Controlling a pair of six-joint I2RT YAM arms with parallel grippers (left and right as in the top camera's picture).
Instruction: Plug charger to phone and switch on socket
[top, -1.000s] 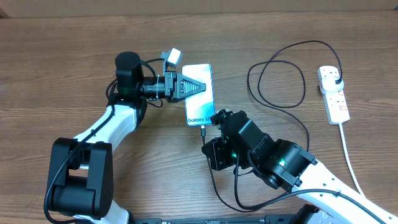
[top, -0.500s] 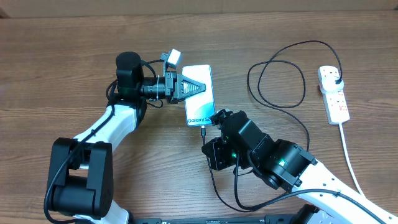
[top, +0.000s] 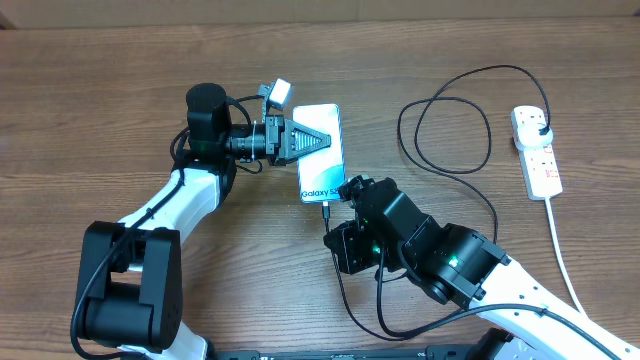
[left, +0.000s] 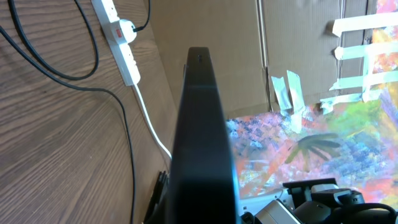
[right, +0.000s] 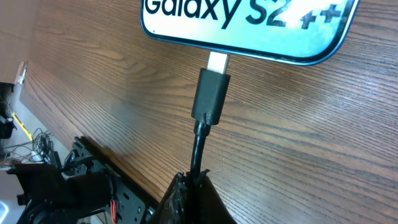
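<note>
1. Three task things are on or above the wooden table (top: 100, 80). The phone (top: 322, 150) is slim, dark-edged and flat near the middle, and its bright cyan screen reads "Galaxy" along the near end.
2. Well to the right, the socket (top: 537, 150) is a narrow white strip with red-marked switches. Its thick white cord (top: 560, 240) runs toward the near edge.
3. From the socket's far outlet the charger (top: 440, 100), a thin black cable, loops between socket and phone and comes round to the phone's near end.
4. On the right wrist view its black connector (right: 210, 96) meets the phone's near edge, with a bit of silver metal showing between them.
5. We see the right gripper (top: 333, 232) clenched on the cable just behind that connector.
6. We see the left gripper (top: 318, 140) reaching in from the left with its jaws closed on the phone. Its tip lies over the phone's screen as it holds the phone above the table.
7. Behind the table, the left wrist view shows a cardboard panel (left: 298, 56) with strips of tape and a colourful painted sheet (left: 323, 149).
</note>
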